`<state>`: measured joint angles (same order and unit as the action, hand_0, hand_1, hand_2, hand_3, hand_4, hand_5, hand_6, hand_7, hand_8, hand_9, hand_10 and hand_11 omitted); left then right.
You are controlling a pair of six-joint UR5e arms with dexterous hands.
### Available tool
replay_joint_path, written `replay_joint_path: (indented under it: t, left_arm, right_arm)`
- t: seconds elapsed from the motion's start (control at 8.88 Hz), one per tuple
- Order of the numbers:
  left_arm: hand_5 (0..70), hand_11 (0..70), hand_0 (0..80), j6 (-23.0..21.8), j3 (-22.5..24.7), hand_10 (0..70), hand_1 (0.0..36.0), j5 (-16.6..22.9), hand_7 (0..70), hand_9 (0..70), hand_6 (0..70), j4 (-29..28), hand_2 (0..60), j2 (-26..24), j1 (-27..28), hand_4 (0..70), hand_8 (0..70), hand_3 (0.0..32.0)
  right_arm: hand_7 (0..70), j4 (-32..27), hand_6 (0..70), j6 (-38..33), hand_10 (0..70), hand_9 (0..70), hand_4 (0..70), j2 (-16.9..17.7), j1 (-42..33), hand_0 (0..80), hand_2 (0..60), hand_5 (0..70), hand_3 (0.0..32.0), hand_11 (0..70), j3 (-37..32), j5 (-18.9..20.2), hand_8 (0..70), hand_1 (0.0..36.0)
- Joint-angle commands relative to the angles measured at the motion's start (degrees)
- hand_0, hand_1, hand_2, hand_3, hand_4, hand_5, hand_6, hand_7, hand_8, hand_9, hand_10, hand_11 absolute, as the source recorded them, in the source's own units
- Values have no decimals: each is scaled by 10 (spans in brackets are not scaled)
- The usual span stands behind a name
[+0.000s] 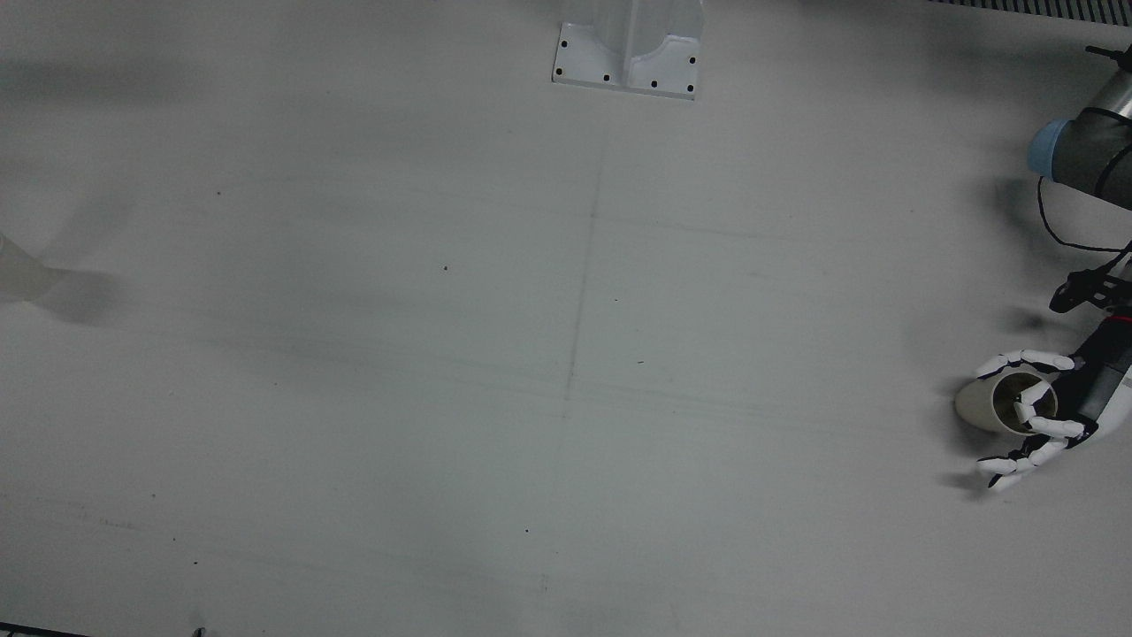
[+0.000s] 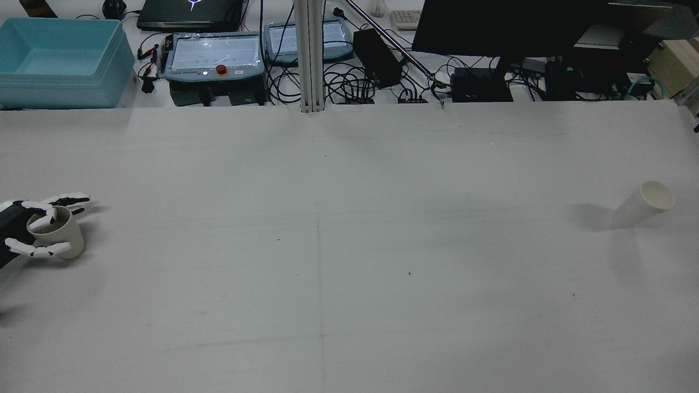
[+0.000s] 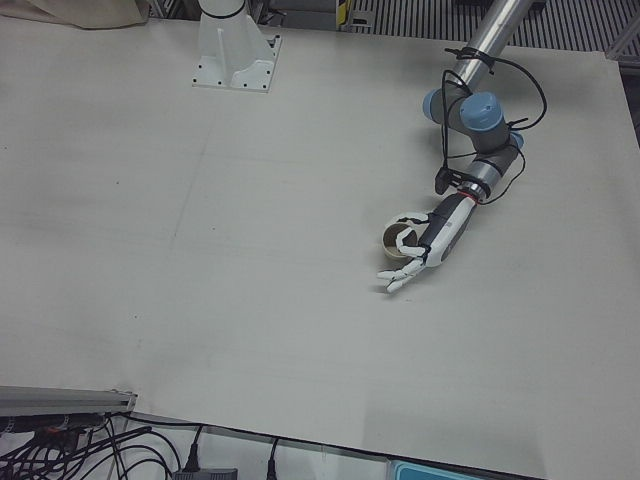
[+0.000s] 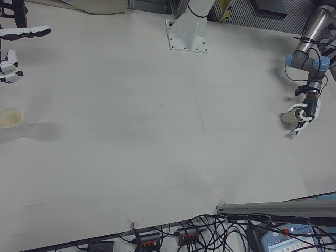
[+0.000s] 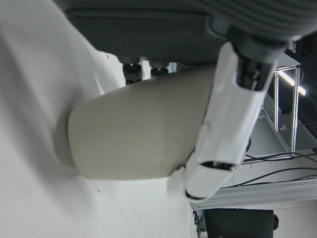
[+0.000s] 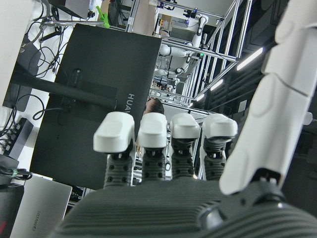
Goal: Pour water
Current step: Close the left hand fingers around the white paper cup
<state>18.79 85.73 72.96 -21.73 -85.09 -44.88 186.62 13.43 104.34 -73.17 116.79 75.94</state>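
- My left hand (image 2: 33, 229) wraps the beige cup (image 2: 57, 232), fingers curled round its wall, one hooked over the rim; the cup stands upright on the table (image 2: 349, 245), its base down.
- The stack of paper cups (image 2: 644, 203) lies well apart, far across from this hand, on my right arm's side; its long axis is vertical.
- My right hand (image 4: 13, 50) hovers spread, empty, just beside that stack; it is the nearer one.
- I judge the filled cup must be carried across.

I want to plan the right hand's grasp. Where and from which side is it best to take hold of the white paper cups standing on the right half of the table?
Probably the side wall of the white paper cups, around mid-height, coming in level from the right hand's edge of the table. They stand upright, mouth up, with free space all around, so fingers can wrap the wall and leave the rim open.
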Motion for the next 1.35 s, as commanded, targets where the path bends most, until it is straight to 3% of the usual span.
replay_joint_path:
  t: [0.0, 0.34, 0.56, 0.79, 0.9, 1.01, 1.24]
  left_arm:
    - [700, 173, 800, -24, 10, 99, 360, 0, 225, 104, 202, 17, 600, -2, 0, 700, 104, 0]
    - [700, 180, 800, -24, 48, 104, 360, 0, 233, 117, 206, 59, 600, -2, 1, 700, 112, 0]
    - [700, 306, 800, -24, 47, 190, 360, 0, 367, 237, 305, 69, 600, -2, 1, 700, 195, 0]
    - [700, 510, 800, -25, 49, 339, 360, 0, 631, 460, 578, 66, 600, -2, 5, 700, 367, 0]
    - [700, 593, 800, -30, 58, 404, 360, 0, 700, 575, 676, 73, 600, -2, 6, 700, 451, 0]
    - [700, 662, 800, -31, 85, 452, 360, 0, 700, 674, 700, 94, 600, -2, 7, 700, 518, 0]
    - [700, 700, 800, -36, 115, 608, 360, 0, 700, 700, 700, 110, 600, -7, 7, 700, 680, 0]
  right_arm:
    - [700, 1, 631, 0, 700, 700, 395, -4, -22, 568, 0, 700, 0, 700, 2, 17, 700, 65]
    - [700, 0, 633, -1, 700, 700, 394, 0, -29, 573, 0, 700, 0, 700, 8, 18, 700, 70]
    - [700, 1, 625, 0, 700, 700, 381, 0, -43, 575, 0, 700, 0, 700, 7, 39, 700, 73]
    - [700, 0, 626, 0, 700, 700, 375, 0, -48, 576, 0, 700, 0, 700, 8, 40, 700, 73]
    - [700, 0, 626, 0, 700, 700, 374, 0, -53, 578, 0, 700, 0, 700, 9, 40, 700, 73]
    - [700, 1, 622, 0, 700, 700, 369, 0, -60, 577, 0, 700, 0, 700, 22, 40, 700, 74]
    - [700, 1, 630, -2, 700, 700, 386, -2, -90, 583, 0, 700, 0, 700, 33, 63, 700, 79]
